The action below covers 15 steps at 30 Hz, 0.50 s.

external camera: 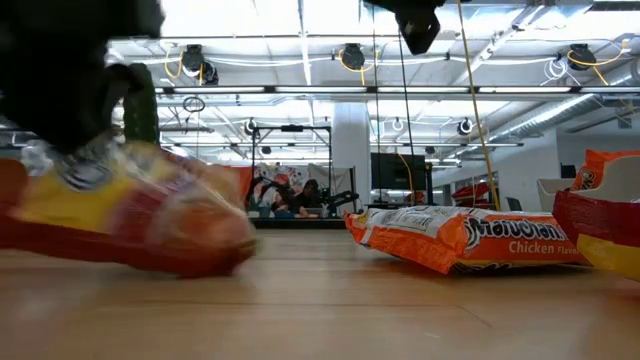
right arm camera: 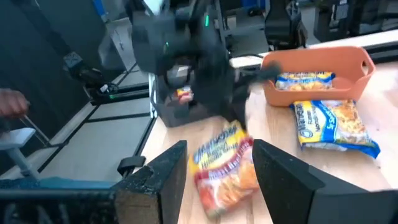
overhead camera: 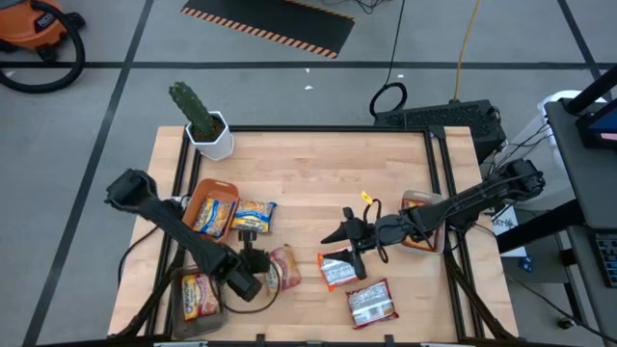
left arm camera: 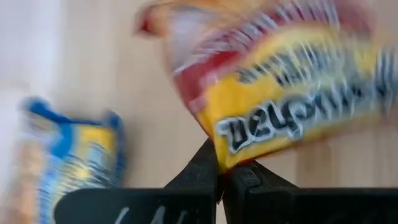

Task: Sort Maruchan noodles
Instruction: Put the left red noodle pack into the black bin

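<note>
The left gripper (overhead camera: 253,258), low in the left half of the high view, has its fingers together, pinching the corner of a red-and-yellow noodle packet (left arm camera: 280,87) (in the left wrist view the crimped corner sits right at the fingertips). That packet (overhead camera: 281,268) hangs from the gripper, being lifted off the wooden surface (overhead camera: 318,173).

The right gripper (overhead camera: 344,234) stands at mid-frame with its fingers apart and nothing between them, just above an orange packet (overhead camera: 335,270); a dark red-white packet (overhead camera: 371,302) lies below and right of that.

Other packets:
- A blue-and-yellow one (overhead camera: 254,216) sits beside the orange bin (overhead camera: 224,188), which already holds a packet.
- Another lies in the grey tray (overhead camera: 196,296) at lower left.

Judging by the crinkled film, these packets are light and thin-skinned, with a brittle block inside. The film looks slick, so a corner pinch may let the packet swing or slip. A hold on the flat sealed edge seems the safer purchase; squeezing the middle would likely crack the noodles
</note>
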{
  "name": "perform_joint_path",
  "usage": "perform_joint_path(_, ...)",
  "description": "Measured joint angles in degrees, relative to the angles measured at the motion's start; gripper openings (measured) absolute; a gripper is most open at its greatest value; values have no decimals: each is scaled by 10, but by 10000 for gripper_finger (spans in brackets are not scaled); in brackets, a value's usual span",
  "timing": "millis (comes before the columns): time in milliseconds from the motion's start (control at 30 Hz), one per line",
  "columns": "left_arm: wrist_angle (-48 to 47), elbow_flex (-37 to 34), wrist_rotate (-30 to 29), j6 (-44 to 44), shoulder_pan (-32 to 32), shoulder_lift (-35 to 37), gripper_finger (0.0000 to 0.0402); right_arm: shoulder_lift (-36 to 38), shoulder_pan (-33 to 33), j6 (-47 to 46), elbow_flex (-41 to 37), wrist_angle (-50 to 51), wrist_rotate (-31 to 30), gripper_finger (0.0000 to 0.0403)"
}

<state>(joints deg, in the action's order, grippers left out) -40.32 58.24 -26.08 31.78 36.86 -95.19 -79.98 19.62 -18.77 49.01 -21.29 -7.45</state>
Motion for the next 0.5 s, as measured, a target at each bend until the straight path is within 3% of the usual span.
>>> perform_joint_path(233,-1,1,-61,-103,2,100,4,-35,-8,9,35,1,0,176)
perform_joint_path(500,2,1,-135,-84,25,157,4,-140,-33,6,119,11,-15,180)
